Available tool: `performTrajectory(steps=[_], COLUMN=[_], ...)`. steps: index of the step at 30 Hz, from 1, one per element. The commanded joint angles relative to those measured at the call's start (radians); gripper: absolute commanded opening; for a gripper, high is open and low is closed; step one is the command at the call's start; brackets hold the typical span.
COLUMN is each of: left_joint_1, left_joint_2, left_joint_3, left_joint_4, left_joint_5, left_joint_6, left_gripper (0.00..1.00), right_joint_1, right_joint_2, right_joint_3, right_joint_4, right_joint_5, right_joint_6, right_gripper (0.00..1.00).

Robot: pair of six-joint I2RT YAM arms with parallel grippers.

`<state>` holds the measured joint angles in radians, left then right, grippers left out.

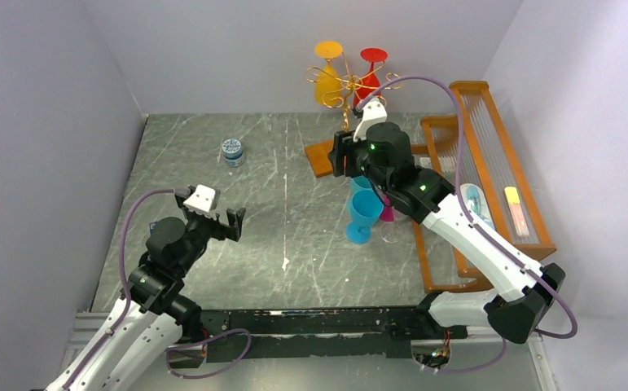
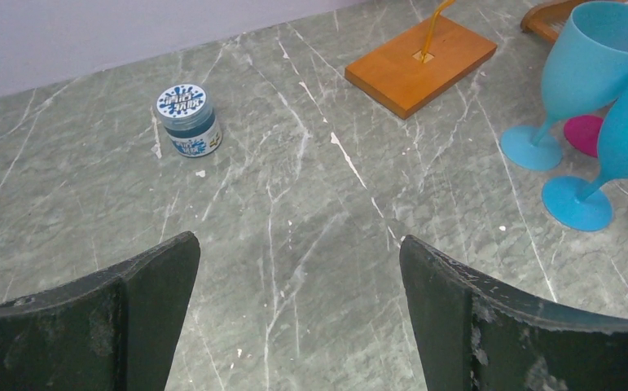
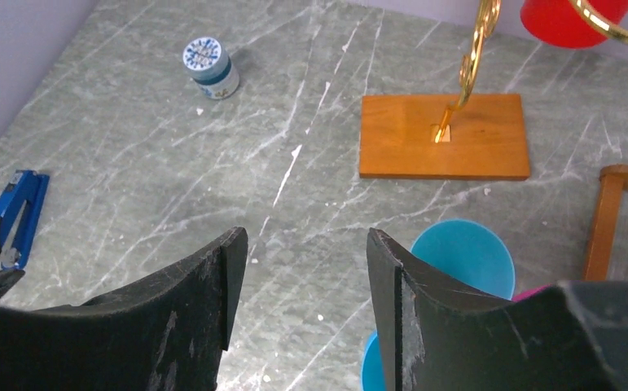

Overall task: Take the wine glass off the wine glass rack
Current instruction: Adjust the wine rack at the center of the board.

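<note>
The grey-green veined stone table is flanked along its right side by a large orange wooden frame strung with clear rods. At the far middle is set the wine glass rack, a thin gold wire tree with curled arms rising from a flat brown wooden base. Two plastic glasses are hung on it upside down, feet uppermost: a yellow wine glass on the left and a red wine glass on the right.

The right gripper is held above the table just in front of that base, over two blue plastic goblets stood upright beside a pink glass. Its jaws are parted a moderate way and nothing is between them. The left gripper is hung over bare stone at the near left, spread wide and empty. A small jar with a blue-and-white lid is stood well apart, toward the far left.

The step in hand is judged to be the reach to the rack, no hanging glass being grasped. For the next move the right gripper would need to be raised and carried back to a hanging bowl, closed round it, and the stem slid out along the wire arm without the light rack being tipped
</note>
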<state>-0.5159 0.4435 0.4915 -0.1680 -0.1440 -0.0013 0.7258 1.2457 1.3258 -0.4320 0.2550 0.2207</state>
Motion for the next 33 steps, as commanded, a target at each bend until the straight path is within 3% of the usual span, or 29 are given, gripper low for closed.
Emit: performTrajectory(steps=[1,9,24,33], left_joint_1=[0.005,0.004,0.004,0.005], left_joint_2=[0.017,0.018,0.018,0.019], left_joint_3=[0.044,0.045,0.047,0.042], left_joint_4=[-0.015,-0.019,-0.022,-0.015], left_joint_5=[-0.026,-0.036,-0.035,-0.026], left_joint_6=[-0.027,-0.025,-0.018,-0.011], left_gripper=[0.97,0.97,0.97,0.97], right_joint_1=[0.003,0.003,-0.11,-0.158], right_joint_2=[0.024,0.059,0.339,0.495], right_joint_3=[0.066,0.133,0.531,0.683], right_joint_4=[0.009,0.017,-0.074,-0.123], right_joint_5=[0.024,0.077,0.121,-0.134], right_joint_6=[-0.011,-0.013,0.111,0.041], right_gripper=[0.6,0.65,0.67,0.62])
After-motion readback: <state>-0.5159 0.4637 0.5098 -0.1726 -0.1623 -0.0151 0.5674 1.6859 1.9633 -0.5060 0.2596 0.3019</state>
